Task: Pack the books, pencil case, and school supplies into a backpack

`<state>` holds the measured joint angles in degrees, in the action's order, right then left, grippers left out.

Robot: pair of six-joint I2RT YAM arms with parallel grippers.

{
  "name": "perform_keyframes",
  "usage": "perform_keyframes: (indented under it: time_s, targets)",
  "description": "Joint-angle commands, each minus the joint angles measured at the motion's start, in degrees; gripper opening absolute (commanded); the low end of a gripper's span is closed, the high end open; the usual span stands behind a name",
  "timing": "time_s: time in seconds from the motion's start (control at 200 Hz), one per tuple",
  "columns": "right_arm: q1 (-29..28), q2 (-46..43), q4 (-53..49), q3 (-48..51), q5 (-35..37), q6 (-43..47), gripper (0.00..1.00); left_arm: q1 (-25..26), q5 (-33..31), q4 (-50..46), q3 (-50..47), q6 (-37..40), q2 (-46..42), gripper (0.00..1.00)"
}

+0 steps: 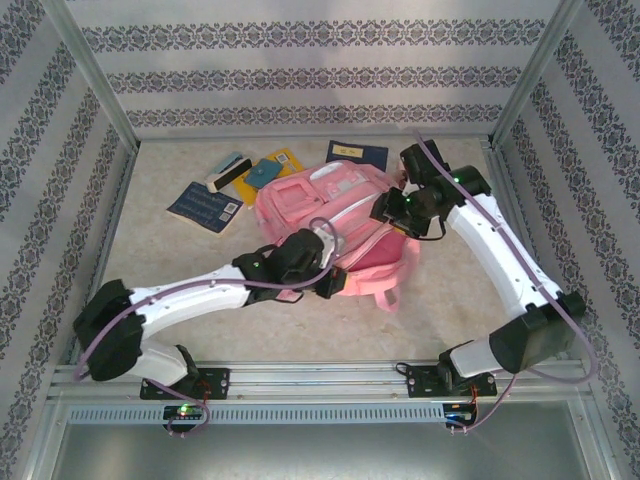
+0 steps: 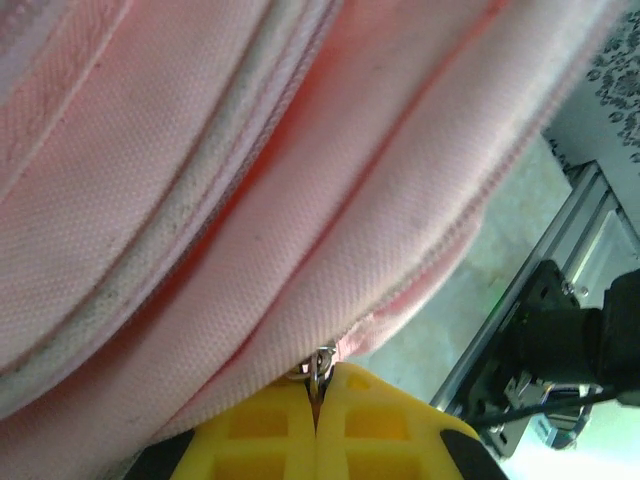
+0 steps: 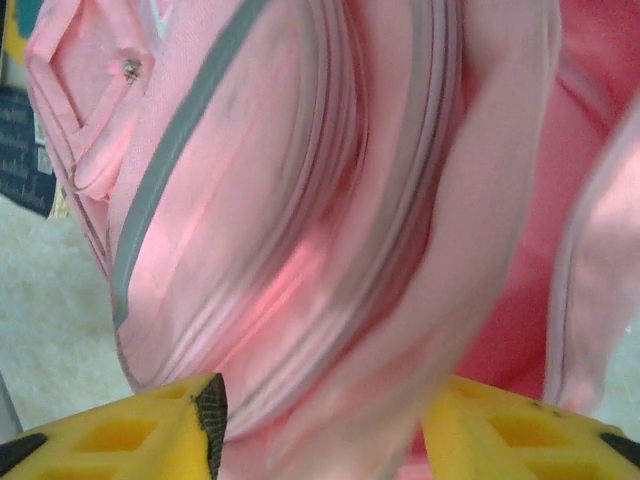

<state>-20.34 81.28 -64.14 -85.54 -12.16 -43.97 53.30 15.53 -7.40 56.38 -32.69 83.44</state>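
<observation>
Speckled beige tabletop bears a lumpy, woven pink fabric backpack.

On my feed the tabletop was a pale, mottled beige. The back wall, left wall and right wall boxed it in, all papered white with dark floral bands. A silver post rose at the back left corner. An aluminium rail ran along the near edge. Just below it lay a slotted strip, then a plain grey panel.
</observation>
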Motion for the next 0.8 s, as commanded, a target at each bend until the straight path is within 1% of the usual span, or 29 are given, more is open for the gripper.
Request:
perform_keyframes:
  time_s: [0.0,0.1,0.18,0.28,0.35,0.4,0.46,0.635,0.794]
  targets:
    - [0.86,-6.68,-5.74,2.58,2.84,-5.69,0.53,0.49,1.77,7.10,5.47,0.32,2.09,0.00]
    - [2.33,-12.24,-4.10,7.71,-0.37,-8.52,0.54,0.49,1.89,7.39,6.38,0.05,3.26,0.00]
    - [2.54,-15.43,-0.19,13.38,-4.21,-10.24,0.56,0.49,2.23,7.45,6.68,-0.31,3.89,0.00]
    - [2.84,-18.03,9.44,22.44,-12.42,-16.35,0.57,0.67,2.40,7.40,6.90,-0.48,4.39,0.00]
    - [2.84,-19.62,18.30,27.41,-15.74,-21.96,0.58,0.84,2.45,6.85,7.40,-0.37,4.76,0.00]
    - [2.74,-20.38,22.89,29.42,-16.41,-25.07,0.59,0.95,2.37,6.58,7.68,-0.36,4.91,0.00]
    - [2.63,-20.15,25.94,30.05,-16.95,-26.72,0.59,1.25,2.34,6.33,7.91,-0.32,5.17,0.00]
    - [2.29,-18.10,27.54,28.79,-17.37,-27.76,0.57,1.79,2.21,5.52,8.40,-0.01,5.48,0.00]
    - [1.22,-15.93,28.44,29.96,-17.04,-30.10,0.53,1.98,1.57,5.45,8.53,0.19,5.33,0.00]
